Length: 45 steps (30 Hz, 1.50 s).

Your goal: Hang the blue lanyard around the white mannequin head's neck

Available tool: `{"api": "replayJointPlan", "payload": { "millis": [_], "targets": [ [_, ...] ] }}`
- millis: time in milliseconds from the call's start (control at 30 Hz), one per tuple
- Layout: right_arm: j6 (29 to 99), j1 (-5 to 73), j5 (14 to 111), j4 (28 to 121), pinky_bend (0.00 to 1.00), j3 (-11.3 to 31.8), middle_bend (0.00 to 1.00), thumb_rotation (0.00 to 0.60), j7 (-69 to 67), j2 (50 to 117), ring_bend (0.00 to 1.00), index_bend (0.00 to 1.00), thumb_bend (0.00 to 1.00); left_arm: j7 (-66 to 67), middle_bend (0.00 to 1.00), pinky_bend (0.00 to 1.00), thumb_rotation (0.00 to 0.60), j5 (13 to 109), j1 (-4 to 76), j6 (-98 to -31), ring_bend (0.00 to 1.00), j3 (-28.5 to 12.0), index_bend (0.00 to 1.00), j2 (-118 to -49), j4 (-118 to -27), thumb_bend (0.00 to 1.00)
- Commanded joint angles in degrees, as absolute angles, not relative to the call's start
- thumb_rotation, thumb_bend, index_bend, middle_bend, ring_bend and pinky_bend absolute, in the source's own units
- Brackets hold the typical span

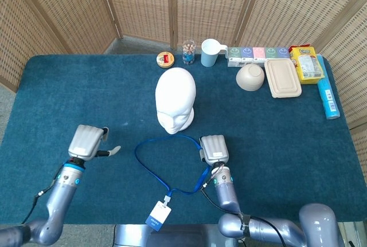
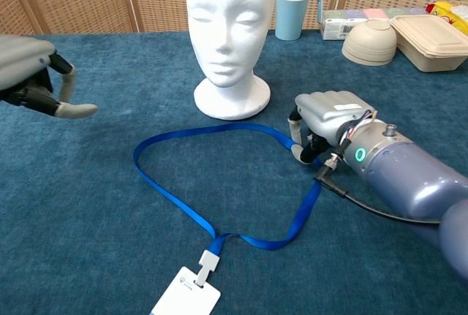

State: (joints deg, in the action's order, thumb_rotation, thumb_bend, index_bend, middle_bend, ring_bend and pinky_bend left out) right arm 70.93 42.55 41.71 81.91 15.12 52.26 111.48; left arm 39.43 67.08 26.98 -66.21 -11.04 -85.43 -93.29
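Observation:
The white mannequin head (image 1: 175,101) stands upright mid-table, facing me (image 2: 228,23). In front of its base the blue lanyard (image 1: 166,138) lies flat as an open loop (image 2: 175,199), and its white badge (image 1: 156,216) rests near the front edge (image 2: 186,299). My right hand (image 1: 213,148) sits on the loop's right side, fingers curled down around the strap (image 2: 329,114). My left hand (image 1: 89,142) hovers left of the loop, apart from it, holding nothing, thumb pointing toward the strap (image 2: 33,81).
Along the back edge stand a small round tin (image 1: 165,59), a jar (image 1: 188,51), a pale blue mug (image 1: 210,52), a row of small boxes (image 1: 258,54), a beige bowl (image 1: 250,77), a lidded container (image 1: 282,77) and snack packs (image 1: 307,63). Wicker screens enclose the table.

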Motion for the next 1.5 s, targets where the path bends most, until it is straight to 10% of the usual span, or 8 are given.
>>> {"api": "replayJointPlan", "payload": {
  "millis": [33,667,1500],
  "targets": [
    [70.80,42.39,41.73,81.88,1.00,14.92,1.00,0.538,51.98,111.36,1.00,0.56,0.52,41.80,1.00,1.00,0.180,63.01,28.75,-65.67,1.00,-12.03,0.61,-89.12,-91.76,0.21],
    [70.27,41.88,41.59,82.25,1.00,14.50,1.00,0.539,50.73,110.64,1.00,0.57,0.52,44.79,1.00,1.00,0.199,52.36,34.52,-63.83,1.00,-13.03,0.61,-99.43,-83.60,0.28],
    [69.76,41.47,40.87,82.19,1.00,14.56,1.00,0.540,49.40,109.70,1.00,0.57,0.52,40.73,1.00,1.00,0.458,51.37,37.25,-63.57,1.00,-11.93,0.61,-103.04,-79.83,0.29]
  ]
}}
